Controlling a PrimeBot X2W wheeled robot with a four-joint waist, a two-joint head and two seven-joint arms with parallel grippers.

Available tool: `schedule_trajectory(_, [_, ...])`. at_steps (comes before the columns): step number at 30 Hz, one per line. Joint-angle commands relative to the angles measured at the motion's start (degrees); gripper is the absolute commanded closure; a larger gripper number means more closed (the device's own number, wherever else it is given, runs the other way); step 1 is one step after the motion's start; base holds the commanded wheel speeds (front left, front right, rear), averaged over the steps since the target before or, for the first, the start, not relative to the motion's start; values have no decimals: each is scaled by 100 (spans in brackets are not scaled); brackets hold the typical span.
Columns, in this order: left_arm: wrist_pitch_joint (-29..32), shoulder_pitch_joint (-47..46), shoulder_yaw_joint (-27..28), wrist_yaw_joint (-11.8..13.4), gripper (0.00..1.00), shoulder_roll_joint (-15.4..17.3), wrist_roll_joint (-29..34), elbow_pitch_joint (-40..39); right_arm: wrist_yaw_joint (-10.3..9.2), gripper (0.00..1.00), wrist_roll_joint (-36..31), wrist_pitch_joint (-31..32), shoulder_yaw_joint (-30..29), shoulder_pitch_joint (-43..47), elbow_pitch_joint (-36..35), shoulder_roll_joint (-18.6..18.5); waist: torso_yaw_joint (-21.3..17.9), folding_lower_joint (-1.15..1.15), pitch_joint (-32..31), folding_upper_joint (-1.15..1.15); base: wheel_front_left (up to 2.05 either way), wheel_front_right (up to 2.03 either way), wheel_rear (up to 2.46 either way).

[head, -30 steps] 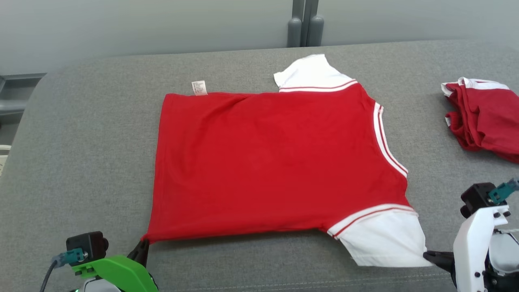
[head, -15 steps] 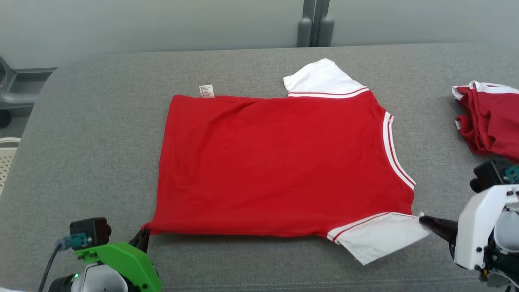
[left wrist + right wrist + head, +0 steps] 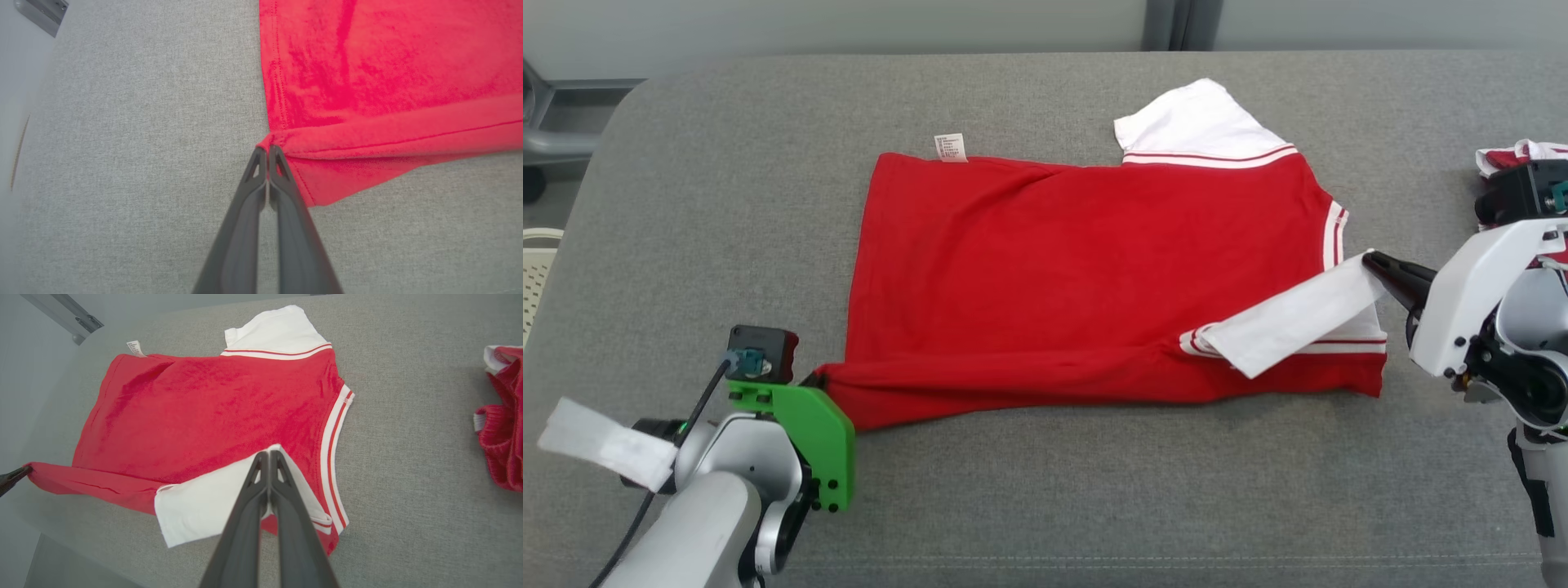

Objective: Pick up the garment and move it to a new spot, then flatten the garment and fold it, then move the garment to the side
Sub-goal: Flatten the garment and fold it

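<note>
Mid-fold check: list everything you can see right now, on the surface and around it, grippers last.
T-shirt: one, red with white sleeves, spread across the middle of the surface, near edge turned up.
care label: one, white, sticking out at the T-shirt's far hem corner.
second garment: one, red and white, crumpled at the surface's right edge.
padded surface: one, grey, under everything.
left gripper: one, dark fingers, shut on the T-shirt's near hem corner.
right gripper: one, dark fingers, shut on the near sleeve, which lies drawn over the red body.
</note>
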Motion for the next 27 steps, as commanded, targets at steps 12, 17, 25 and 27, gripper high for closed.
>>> schedule_trajectory(12, [62,-1288,-400,-461,100,-259,430,904,-1,100,-73,-1112,921,-1152,1233,-542,166,0,572,0,0,0,0])
schedule_trajectory(17, [3,-1578,-471,-565,100,-390,460,1216,-1,100,-90,-1473,1247,-1527,1603,-695,190,0,718,0,0,0,0])
schedule_trajectory(25, [-151,-1797,-526,-645,100,-521,488,1530,-1,100,-92,-1923,1493,-1846,2063,-748,223,0,801,0,0,0,0])
schedule_trajectory(27, [-211,-1836,-532,-653,100,-545,495,1605,-1,100,-77,-2021,1554,-1885,2184,-749,230,0,797,0,0,0,0])
